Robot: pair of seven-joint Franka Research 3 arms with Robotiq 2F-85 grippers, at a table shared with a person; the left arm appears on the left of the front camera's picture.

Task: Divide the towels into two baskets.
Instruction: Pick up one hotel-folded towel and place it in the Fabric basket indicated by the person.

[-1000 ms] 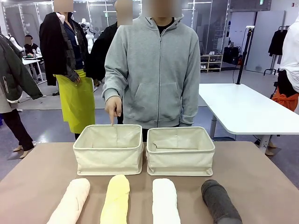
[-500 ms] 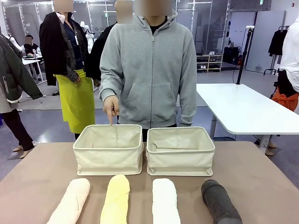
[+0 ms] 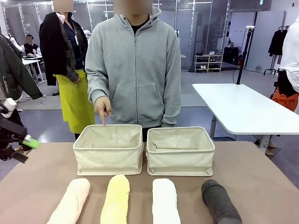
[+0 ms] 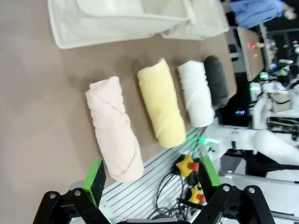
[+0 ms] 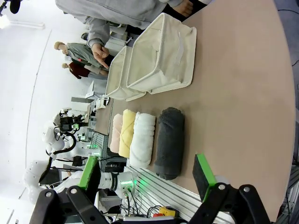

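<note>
two claws, both released, jaws spread wide with nothing between them. my left claw [image 4: 152, 175] hangs over the near edge of the table [image 4: 42, 116]. the pink towel [image 4: 114, 140] lies closest ahead of it, its near end almost under the claw. off to one side of that come the yellow towel [image 4: 161, 107], the white towel [image 4: 196, 93] and the dark grey towel [image 4: 216, 81], laid side by side in one row. my right claw [image 5: 145, 173] looks along the same row from the other end, so the dark grey towel sits nearest ahead of it, then the white towel. i judge these rolls to be light and soft. terry cloth should squash under the grip rather than slip, but a roll may sag at both ends, or start to unwind if pinched near one tip. i would take each one across its middle, jaws straddling the short width, and close well into the cloth. beyond the towels, farther ahead of both claws, the left basket [image 3: 107, 158] and the right basket [image 3: 180, 161] stand side by side, walls nearly touching, with no towel in either yet. farthest off, a person's hand [image 3: 102, 105] points one finger down at the far rim of the left basket.
</note>
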